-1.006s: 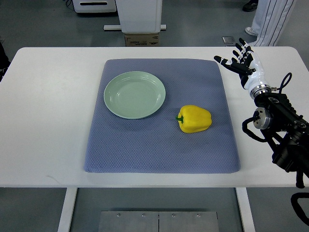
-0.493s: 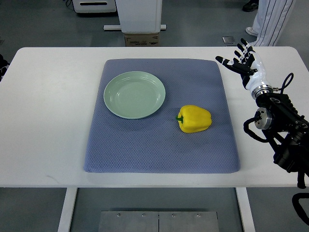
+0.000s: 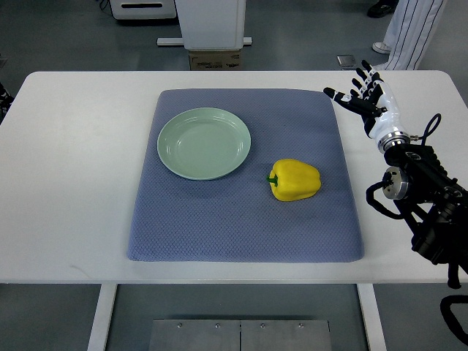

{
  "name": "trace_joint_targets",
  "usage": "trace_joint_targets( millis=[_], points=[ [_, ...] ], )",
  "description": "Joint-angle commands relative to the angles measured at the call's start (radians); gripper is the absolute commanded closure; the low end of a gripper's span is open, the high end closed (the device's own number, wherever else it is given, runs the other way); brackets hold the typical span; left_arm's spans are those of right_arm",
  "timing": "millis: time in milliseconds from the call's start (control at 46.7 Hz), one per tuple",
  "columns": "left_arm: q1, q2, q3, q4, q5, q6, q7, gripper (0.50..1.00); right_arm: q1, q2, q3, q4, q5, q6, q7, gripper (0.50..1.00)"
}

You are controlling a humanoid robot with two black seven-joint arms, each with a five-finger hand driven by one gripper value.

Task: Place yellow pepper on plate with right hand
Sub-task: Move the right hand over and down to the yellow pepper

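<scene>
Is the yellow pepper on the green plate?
No, the yellow bell pepper lies on the blue mat, beside the round green plate.

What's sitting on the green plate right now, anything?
Nothing: the green plate is bare on the blue mat. The yellow pepper lies on the mat to its right. The mat under the plate is hidden.

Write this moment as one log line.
right hand: open, far right | pepper: on mat | plate: empty

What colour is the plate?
Pale green plate, plain, no pattern; seen in the top view.
</scene>
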Motion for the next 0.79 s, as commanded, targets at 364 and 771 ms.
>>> trace_joint_targets(
  millis=[364,771],
  points=[
    [0.0,0.0,0.0,-0.001,0.0,0.0,0.0,0.5,-0.011,-0.08,-0.075,0.051,-0.001,0.122,0.003,0.5],
    [0.0,0.0,0.0,-0.001,0.0,0.0,0.0,0.5,0.034,-0.252,-0.277,0.224,-0.02,0.194,0.019,0.505]
  ],
)
